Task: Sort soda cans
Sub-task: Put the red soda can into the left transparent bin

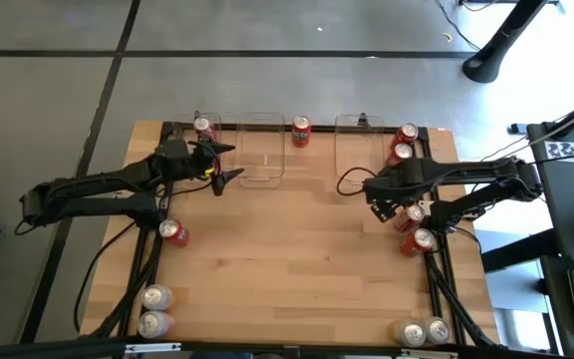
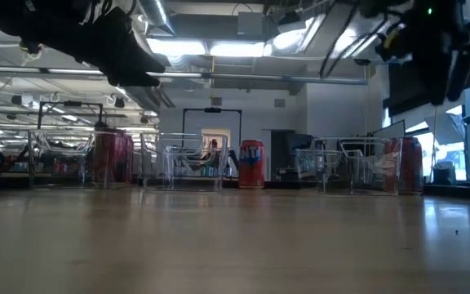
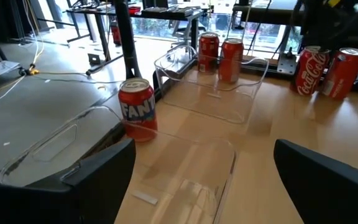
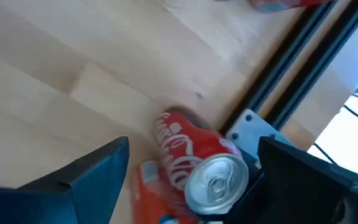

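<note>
Sorting in progress: at the near edge of the worktop (image 1: 297, 289), two silver cans (image 1: 154, 309) stand at the left corner and two more silver cans (image 1: 423, 331) at the right corner, all untouched.

Farther in, a lone red can (image 1: 173, 232) stands by the left edge. Two red cans stand by the right edge, and the right gripper (image 4: 191, 146) hangs over them with its fingers spread wide and holding nothing. The coming move appears to turn on this spot. The red cola can (image 4: 197, 163) stands upright straight below the gap between the fingers, its silver top facing up at them and its long axis vertical. An orange can (image 4: 148, 180) touches its side, and the black frame rail (image 4: 291, 81) of the right edge runs just beside it. The right arm is far the nearer to this can, so a straight descent looks likely.

At the far edge stand three clear bins (image 1: 263, 150). The left gripper (image 1: 219, 163) hovers between the left and middle ones, fingers apart and empty.

One red can sits at the left bin (image 1: 204, 127), one orange can (image 1: 300, 130) stands between the middle and right bins, and two red cans (image 1: 404, 144) are at the far right corner.

Eleven soda cans can be counted in all: four silver and seven red or orange.
</note>
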Available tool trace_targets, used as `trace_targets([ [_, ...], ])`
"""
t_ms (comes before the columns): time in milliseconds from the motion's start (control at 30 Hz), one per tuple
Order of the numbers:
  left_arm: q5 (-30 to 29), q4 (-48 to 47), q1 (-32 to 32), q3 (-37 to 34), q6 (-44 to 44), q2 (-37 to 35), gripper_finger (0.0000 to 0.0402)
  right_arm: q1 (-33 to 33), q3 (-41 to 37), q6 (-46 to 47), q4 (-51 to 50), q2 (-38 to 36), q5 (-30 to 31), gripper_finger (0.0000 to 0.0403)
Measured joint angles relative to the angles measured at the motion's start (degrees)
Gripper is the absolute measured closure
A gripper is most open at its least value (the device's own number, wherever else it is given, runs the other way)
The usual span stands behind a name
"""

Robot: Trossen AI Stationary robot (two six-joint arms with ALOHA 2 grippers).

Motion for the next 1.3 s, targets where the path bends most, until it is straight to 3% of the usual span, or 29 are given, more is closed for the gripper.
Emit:
trace_targets([
  [300,0.00,-0.02,0.00,0.00,0.12,0.00,0.0031,-3.86,-6.50,-5.20,0.08,0.05,-4.91,0.0047],
  [933,-0.02,-0.09,0.00,0.02,0.10,0.01,0.0031,-3.71,-14.58,-9.95,0.99,0.05,-12.32,0.0049],
  [1300,-0.03,-2.09,0.00,0.02,0.65,0.02,0.0031,-3.73,-14.40,-11.51,3.93,-0.09,-12.66,0.0121],
])
